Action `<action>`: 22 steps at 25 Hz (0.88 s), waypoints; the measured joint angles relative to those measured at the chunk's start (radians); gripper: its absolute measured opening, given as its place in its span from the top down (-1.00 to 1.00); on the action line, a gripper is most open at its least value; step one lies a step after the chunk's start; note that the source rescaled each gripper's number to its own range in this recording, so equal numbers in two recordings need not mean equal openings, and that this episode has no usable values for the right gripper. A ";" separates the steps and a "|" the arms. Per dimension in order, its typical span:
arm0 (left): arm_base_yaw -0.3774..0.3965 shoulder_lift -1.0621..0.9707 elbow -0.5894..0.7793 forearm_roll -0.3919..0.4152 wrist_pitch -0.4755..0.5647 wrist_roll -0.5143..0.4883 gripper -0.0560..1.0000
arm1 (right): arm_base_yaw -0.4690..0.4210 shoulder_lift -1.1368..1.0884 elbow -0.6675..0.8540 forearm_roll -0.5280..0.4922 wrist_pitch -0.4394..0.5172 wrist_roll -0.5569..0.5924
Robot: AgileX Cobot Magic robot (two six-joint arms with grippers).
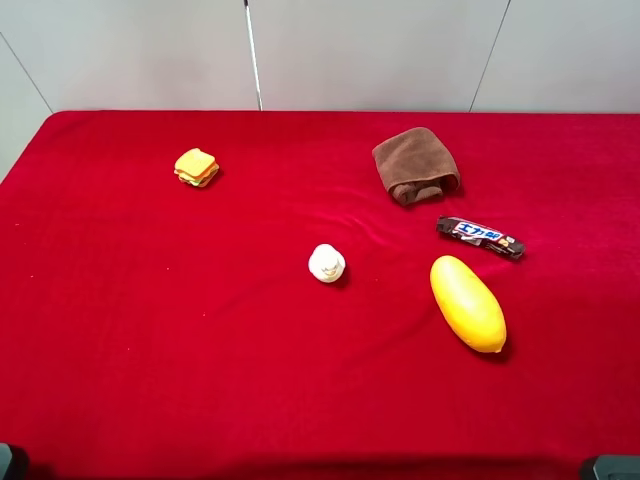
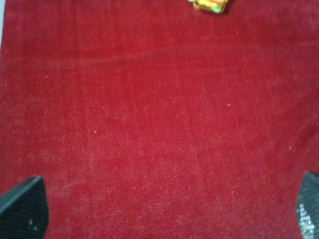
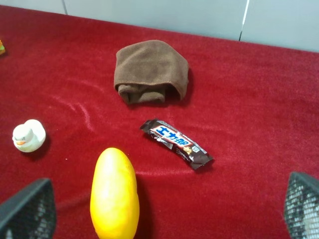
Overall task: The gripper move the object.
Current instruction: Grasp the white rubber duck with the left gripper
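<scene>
The object is a small cream-white rounded lump on the red cloth near the middle of the table. In the right wrist view it looks like a tiny duck with an orange beak. My left gripper is open and empty over bare red cloth, far from the object. My right gripper is open and empty, high at the table's near side, with the object ahead and off to one side. In the exterior high view only dark bits of the arms show, at the bottom left corner and the bottom right corner.
A large yellow oval fruit lies right of the object. A chocolate bar in a dark wrapper and a folded brown cloth lie behind it. An orange-yellow toy sandwich sits at the back left. The red cloth covers the table.
</scene>
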 joint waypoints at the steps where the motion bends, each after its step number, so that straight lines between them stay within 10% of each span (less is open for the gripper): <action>1: 0.000 0.033 0.000 0.000 -0.015 0.017 -1.00 | 0.000 0.000 0.000 0.000 0.000 0.000; 22: -0.129 0.531 0.000 0.000 -0.355 0.223 -1.00 | 0.000 0.000 0.000 0.000 0.001 0.000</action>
